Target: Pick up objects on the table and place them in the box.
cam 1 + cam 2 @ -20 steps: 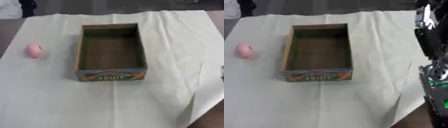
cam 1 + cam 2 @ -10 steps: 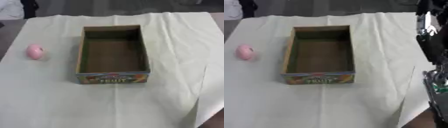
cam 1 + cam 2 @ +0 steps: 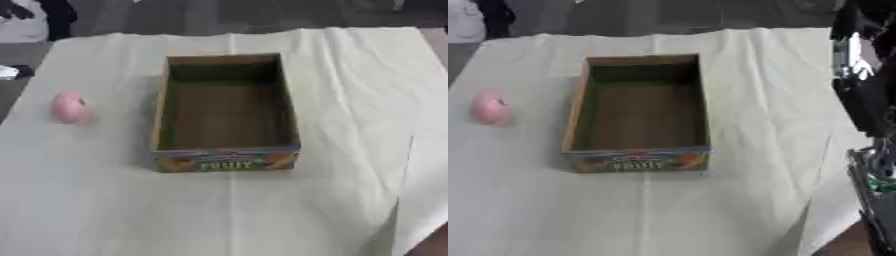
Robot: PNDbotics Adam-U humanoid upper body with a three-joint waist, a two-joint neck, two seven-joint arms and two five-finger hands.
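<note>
**Nothing placed yet**

Only the camera and my left hand have shifted since the earlier frames; the pink object (image 3: 68, 106) lies where it did, on the pale cloth (image 3: 262, 210) well left of the empty fruit box (image 3: 226, 160). The hand visible at the right edge is empty, so no grasp has begun.

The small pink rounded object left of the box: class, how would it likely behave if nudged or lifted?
The small pink rounded object looks egg-like, so a nudge would probably roll it across the pale cloth. Its size suggests it is light. Its smooth, curved look may make it slip from a hand, though its material is unclear.
</note>
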